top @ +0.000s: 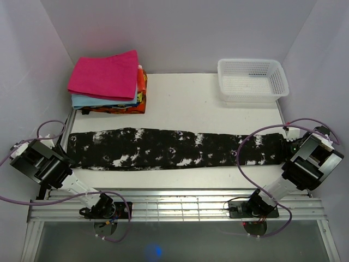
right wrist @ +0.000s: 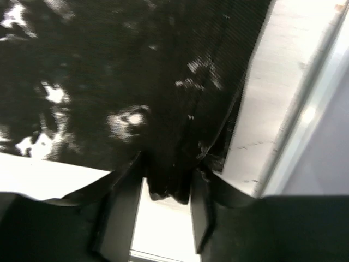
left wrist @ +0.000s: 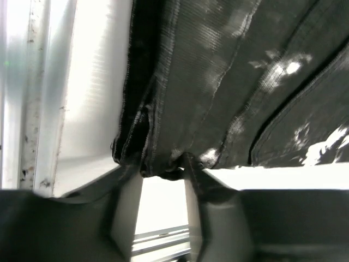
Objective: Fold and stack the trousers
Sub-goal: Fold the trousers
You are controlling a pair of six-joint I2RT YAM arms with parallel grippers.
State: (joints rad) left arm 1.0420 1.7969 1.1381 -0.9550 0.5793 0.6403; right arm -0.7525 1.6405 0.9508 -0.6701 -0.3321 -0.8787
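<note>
A: Counted?

B: One pair of trousers (top: 163, 148), black with white blotches. Stretched in a long band from left to right across the near half of the table (top: 185, 103). Two grippers, one at each end of it.

A: Left end?

B: Bunched hem between the open fingers of the left gripper (left wrist: 163, 188), right at the fingertips (left wrist: 131, 185). Close to the table's left edge.

A: Right end?

B: Likewise at the open right gripper (right wrist: 167, 188), a fold of dark cloth hanging down between the fingers. Close to the table's right edge.

A: Farther out?

B: One stack of folded clothes (top: 106, 82) at the far left corner, just beyond the trousers. Pink on top, light blue under it, orange at the bottom. One white basket (top: 253, 98) at the far right, apart from the trousers.
</note>
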